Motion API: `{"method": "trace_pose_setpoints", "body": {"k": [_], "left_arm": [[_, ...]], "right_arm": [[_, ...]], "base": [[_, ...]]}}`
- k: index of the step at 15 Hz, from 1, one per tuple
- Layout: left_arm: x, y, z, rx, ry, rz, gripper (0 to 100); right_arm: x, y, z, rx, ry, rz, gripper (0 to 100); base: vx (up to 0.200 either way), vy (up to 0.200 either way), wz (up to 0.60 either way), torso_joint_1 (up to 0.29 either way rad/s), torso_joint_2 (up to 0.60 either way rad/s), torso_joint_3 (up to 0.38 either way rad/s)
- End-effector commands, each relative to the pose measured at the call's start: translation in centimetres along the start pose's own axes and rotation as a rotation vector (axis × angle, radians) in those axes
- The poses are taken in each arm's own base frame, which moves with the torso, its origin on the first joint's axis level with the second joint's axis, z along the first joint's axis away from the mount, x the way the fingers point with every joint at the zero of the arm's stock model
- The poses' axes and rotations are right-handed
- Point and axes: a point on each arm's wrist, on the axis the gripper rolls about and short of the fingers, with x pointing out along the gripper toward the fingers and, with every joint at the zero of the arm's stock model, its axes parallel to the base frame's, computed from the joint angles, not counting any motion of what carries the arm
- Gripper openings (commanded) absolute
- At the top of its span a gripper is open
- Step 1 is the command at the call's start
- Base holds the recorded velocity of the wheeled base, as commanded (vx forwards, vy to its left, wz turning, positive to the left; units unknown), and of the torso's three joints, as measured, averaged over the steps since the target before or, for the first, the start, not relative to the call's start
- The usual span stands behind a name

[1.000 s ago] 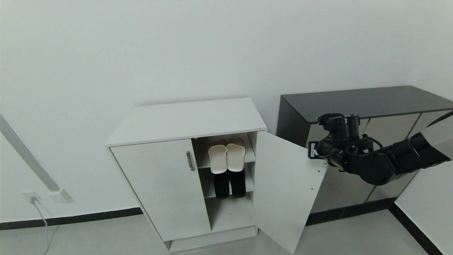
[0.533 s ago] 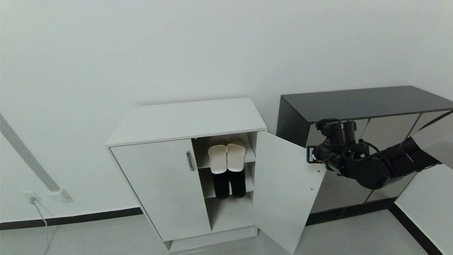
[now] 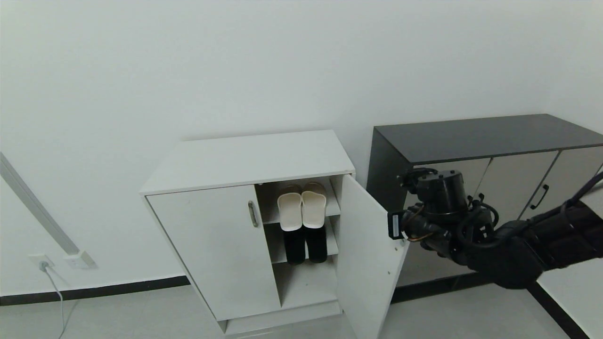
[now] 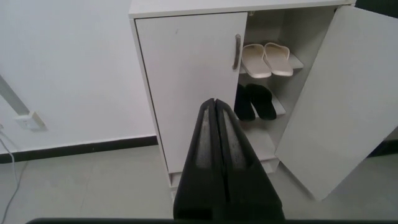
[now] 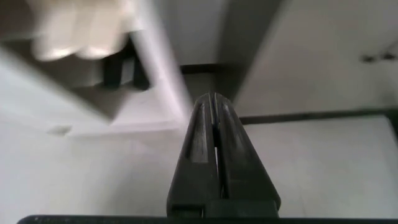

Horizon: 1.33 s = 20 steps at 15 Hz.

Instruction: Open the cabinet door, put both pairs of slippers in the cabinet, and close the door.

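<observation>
The white cabinet has its left door closed and its right door standing partly open. A white pair of slippers lies on the upper shelf, and a black pair lies on the shelf below. My right gripper is shut and rests against the outer face of the open door near its free edge. In the right wrist view the shut gripper points at the door edge, with the slippers blurred beyond. My left gripper is shut, holds nothing, and faces the cabinet from a distance.
A dark sideboard with grey doors stands right of the cabinet, close behind my right arm. A wall socket with a cable sits low on the left wall. Open grey floor lies in front of the cabinet.
My right arm has moved left and slightly down, pushing the right door. The door's free edge has swung inward toward the cabinet, so the opening is narrower.
</observation>
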Motion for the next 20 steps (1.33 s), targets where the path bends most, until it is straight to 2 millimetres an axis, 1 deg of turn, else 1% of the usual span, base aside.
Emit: {"method": "trace_pose_setpoints", "body": {"k": [1, 2, 3, 4, 5, 6, 8, 9, 11, 14, 17, 20], "left_arm": [[0.0, 0.0, 0.0, 0.0, 0.0, 0.0, 0], [0.0, 0.0, 0.0, 0.0, 0.0, 0.0, 0], [0.0, 0.0, 0.0, 0.0, 0.0, 0.0, 0], [0.0, 0.0, 0.0, -0.002, 0.0, 0.0, 0], [0.0, 0.0, 0.0, 0.0, 0.0, 0.0, 0], [0.0, 0.0, 0.0, 0.0, 0.0, 0.0, 0], [0.0, 0.0, 0.0, 0.0, 0.0, 0.0, 0], [0.0, 0.0, 0.0, 0.0, 0.001, 0.002, 0], [0.0, 0.0, 0.0, 0.0, 0.001, 0.002, 0], [0.0, 0.0, 0.0, 0.0, 0.0, 0.0, 0], [0.0, 0.0, 0.0, 0.0, 0.0, 0.0, 0], [0.0, 0.0, 0.0, 0.0, 0.0, 0.0, 0]], "right_arm": [[-4.3, 2.6, -0.1, -0.009, -0.017, 0.129, 0], [-4.3, 2.6, -0.1, -0.009, -0.017, 0.129, 0], [-5.6, 4.1, -1.0, -0.02, 0.0, 0.195, 0], [-5.8, 4.1, -1.2, -0.02, 0.006, 0.201, 0], [-6.0, 3.9, -1.4, -0.023, 0.006, 0.21, 0], [-6.3, 3.6, -1.7, -0.034, -0.01, 0.261, 0], [-6.4, 2.8, -2.6, -0.092, -0.029, 0.273, 0], [-6.4, 2.7, -2.8, -0.094, -0.044, 0.278, 0], [-6.2, 2.4, -2.7, -0.089, -0.053, 0.268, 0], [-6.3, 2.4, -2.7, -0.106, -0.058, 0.269, 0], [-6.3, 2.2, -3.1, -0.112, -0.044, 0.282, 0], [-6.4, 2.1, -3.0, -0.113, -0.085, 0.285, 0]], "base": [[0.0, 0.0, 0.0, 0.0, 0.0, 0.0], [0.0, 0.0, 0.0, 0.0, 0.0, 0.0], [0.0, 0.0, 0.0, 0.0, 0.0, 0.0], [0.0, 0.0, 0.0, 0.0, 0.0, 0.0], [0.0, 0.0, 0.0, 0.0, 0.0, 0.0], [0.0, 0.0, 0.0, 0.0, 0.0, 0.0], [0.0, 0.0, 0.0, 0.0, 0.0, 0.0], [0.0, 0.0, 0.0, 0.0, 0.0, 0.0], [0.0, 0.0, 0.0, 0.0, 0.0, 0.0], [0.0, 0.0, 0.0, 0.0, 0.0, 0.0], [0.0, 0.0, 0.6, 0.002, 0.0, 0.005], [0.0, 0.0, 0.0, 0.0, 0.0, 0.0]]}}
